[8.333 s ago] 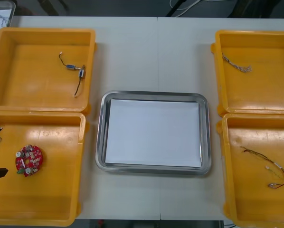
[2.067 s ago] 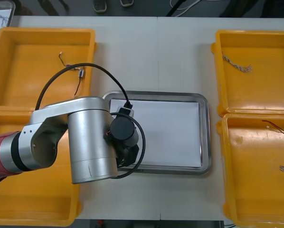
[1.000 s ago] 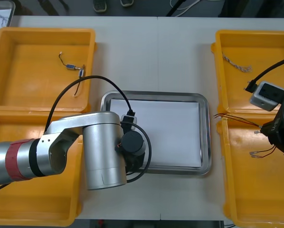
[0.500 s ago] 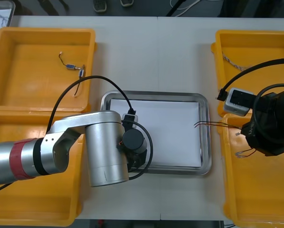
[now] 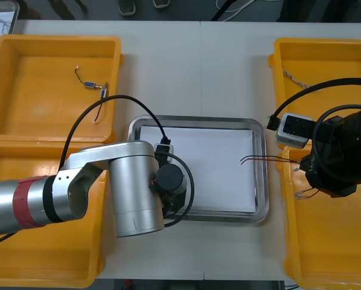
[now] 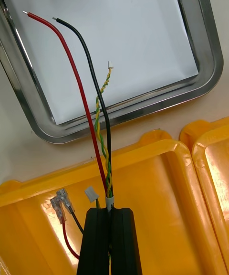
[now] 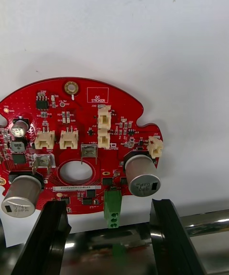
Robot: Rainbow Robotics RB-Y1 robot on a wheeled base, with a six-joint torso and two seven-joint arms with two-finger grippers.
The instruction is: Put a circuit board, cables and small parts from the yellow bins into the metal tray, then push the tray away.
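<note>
My right claw [image 6: 110, 210] is clenched on the cable [image 6: 106, 179], its two fingers pressed together around the bundle just past a white sleeve. It hangs over the near right bin [image 5: 325, 241], close to that bin's inner wall. Small plug ends [image 6: 61, 206] of the cable dangle beside the fingers above the bin floor. From the grip, a red strand, a black strand and a twisted yellow-green pair run out across the bin's rim and the tray's right rim [image 6: 210, 65]. The bare tips of the red and black strands hang over the white lining.

My left claw [image 7: 107, 206] is released, fingers wide apart over the tray's near left corner. The red circuit board [image 7: 71, 146] lies flat on the white lining [image 7: 143, 26] just past my fingertips, its green plug pointing back between them.

Farther off, the far left bin [image 5: 23, 72] holds a black cable [image 5: 99, 107] and a small metal part [image 5: 91, 85]. The far right bin [image 5: 337, 66] holds a twisted blue and white cable [image 5: 292, 77].
</note>
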